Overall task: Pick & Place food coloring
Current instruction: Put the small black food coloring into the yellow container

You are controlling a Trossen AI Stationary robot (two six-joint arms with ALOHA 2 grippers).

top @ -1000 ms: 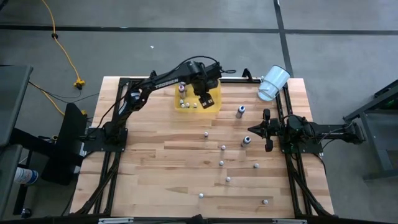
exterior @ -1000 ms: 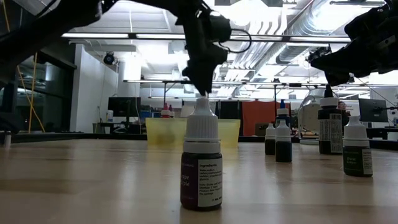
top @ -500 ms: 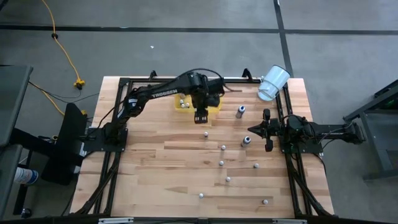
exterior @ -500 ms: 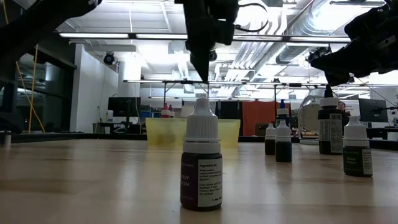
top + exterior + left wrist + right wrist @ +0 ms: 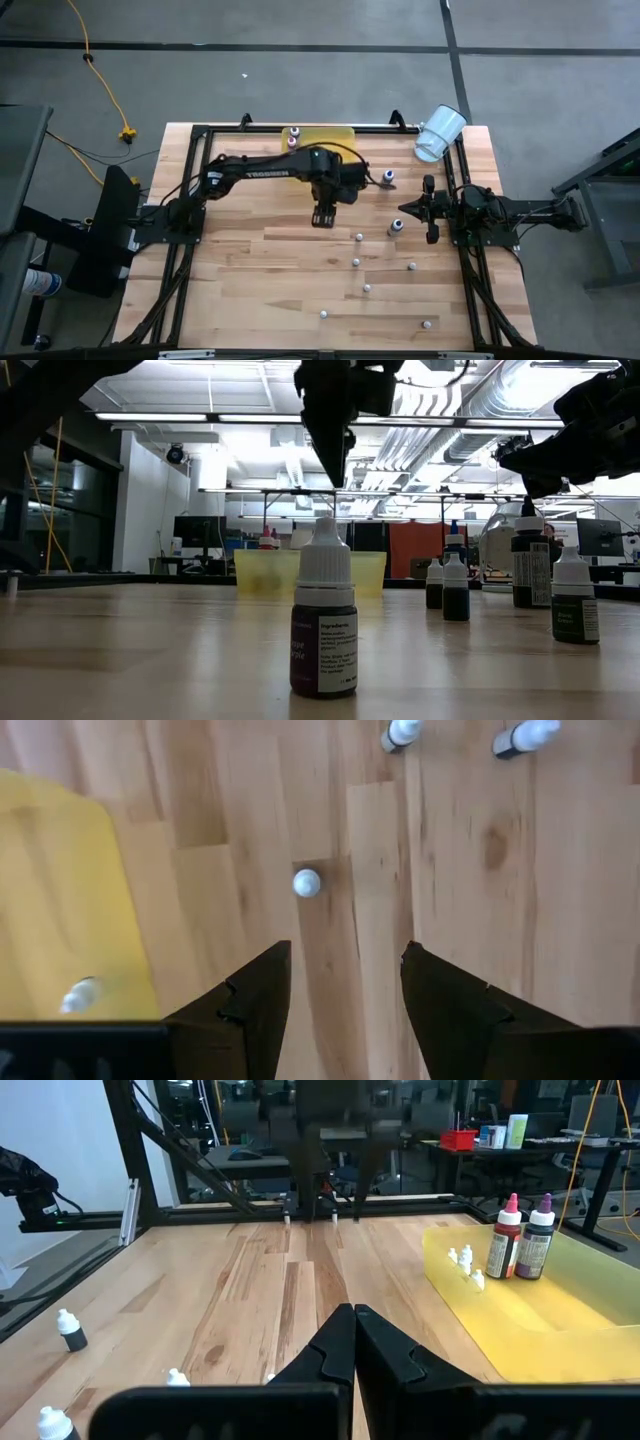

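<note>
Still plenty of food coloring bottles (image 5: pixel 359 237) loose across the middle and near half of the desk (image 5: pixel 240 290), with two taller dark ones (image 5: pixel 396 226) toward the right edge and a few already standing in the yellow tray (image 5: pixel 335 135) at the far edge, among them a pink and a dark one (image 5: pixel 511 1238). Just swung away from above that tray: the left end effector (image 5: pixel 322 215), now hanging over the desk's middle, fingers pointing down and parted moderately with nothing between them. Directly ahead of its fingertips in the wrist view, one white-capped bottle (image 5: pixel 306 882) on bare wood, apart from the fingers and not yet touched. Judging by that, a drop-off looks finished and a fresh pick is starting, with a descent and a centring over that cap needed next. No sight of this bottle in the high view, covered there by the end effector itself. Hard to tell from table height how far behind the nearest purple-labelled bottle (image 5: pixel 323 622) the fingers hang. Parked at the right edge, the right end effector (image 5: pixel 352 1330), fingers pressed together and empty. Lying by the far right corner, a white cup (image 5: pixel 440 133).
</note>
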